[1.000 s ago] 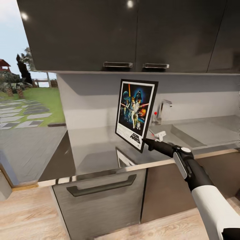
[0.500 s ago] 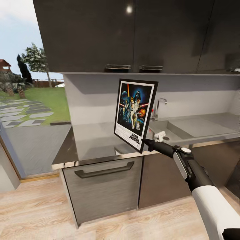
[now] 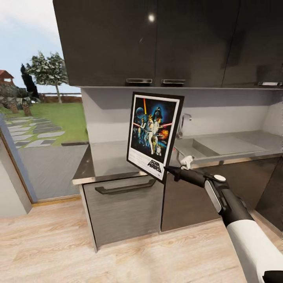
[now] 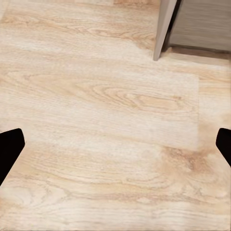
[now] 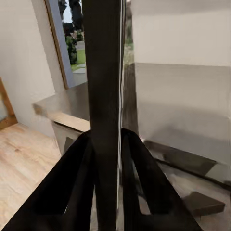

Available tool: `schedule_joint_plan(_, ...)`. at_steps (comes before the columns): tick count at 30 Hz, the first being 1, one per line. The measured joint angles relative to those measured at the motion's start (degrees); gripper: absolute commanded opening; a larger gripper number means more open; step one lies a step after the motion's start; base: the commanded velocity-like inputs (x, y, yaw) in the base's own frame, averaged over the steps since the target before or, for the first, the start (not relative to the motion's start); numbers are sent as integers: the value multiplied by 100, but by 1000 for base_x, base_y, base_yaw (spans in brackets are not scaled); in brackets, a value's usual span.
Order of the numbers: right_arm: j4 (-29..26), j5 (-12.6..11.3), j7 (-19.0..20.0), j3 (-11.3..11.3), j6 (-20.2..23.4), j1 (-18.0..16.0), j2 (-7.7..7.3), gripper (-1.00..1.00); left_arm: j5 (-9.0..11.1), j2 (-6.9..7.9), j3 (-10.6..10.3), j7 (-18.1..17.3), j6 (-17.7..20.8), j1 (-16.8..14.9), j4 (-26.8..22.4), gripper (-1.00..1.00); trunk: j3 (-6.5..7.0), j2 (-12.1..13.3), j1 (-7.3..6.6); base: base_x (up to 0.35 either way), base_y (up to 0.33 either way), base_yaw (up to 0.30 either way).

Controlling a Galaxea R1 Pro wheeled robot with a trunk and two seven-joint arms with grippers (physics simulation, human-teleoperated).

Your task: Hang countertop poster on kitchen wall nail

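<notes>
- Glossy dark grey is the kitchen countertop in the head view, with a pale front edge over grey cabinets with dark bar handles; a sink and a tap sit in it towards the right.
- In the same view the poster hangs in the air in front of the counter, upright and tilted a little, its printed face turned to the camera, clear of the slab.
- The right gripper grasps the poster at its lower right corner; the black forearm and white sleeve reach in from the lower right.
- Dark wall cupboards hang above a plain light-grey wall; any nail on it is too small to make out.
- To the left, a glass opening shows a lawn, stepping stones and a tree; a pale wood floor lies below.
- Left wrist view: the pale wood floor lies beneath, with a cabinet corner near one edge. The two black fingertips of the left gripper stand wide apart with nothing between them.
- Right wrist view: the poster is seen edge-on as a dark vertical strip. The right gripper has both black fingers pressed on either side of it, the countertop beyond.
</notes>
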Motion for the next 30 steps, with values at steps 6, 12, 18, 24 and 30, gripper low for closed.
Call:
schedule_joint_plan(6,-203,3,357,-4,-8,142,-4,-100,0,0,0,0,0,0,0,100,0,0,0,-331,0,0)
schedule_joint_plan(12,-775,4,726,-10,-11,549,-23,-100,0,4,0,0,0,0,0,100,0,0,0,-331,0,0)
schedule_joint_plan(18,-1322,-2,951,-145,-6,993,-28,-100,0,8,0,-4,-2,0,0,100,0,0,-1,-284,0,0)
schedule_joint_plan(24,-1765,-17,1461,-319,-14,1541,-33,-100,2,111,-9,-191,-8,0,7,100,0,-1,-3,-77,0,0)
schedule_joint_plan(30,-1870,-17,1575,-363,-18,1840,-33,-100,-8,347,-1,-1409,-9,0,75,100,0,-1,-3,-7,0,5)
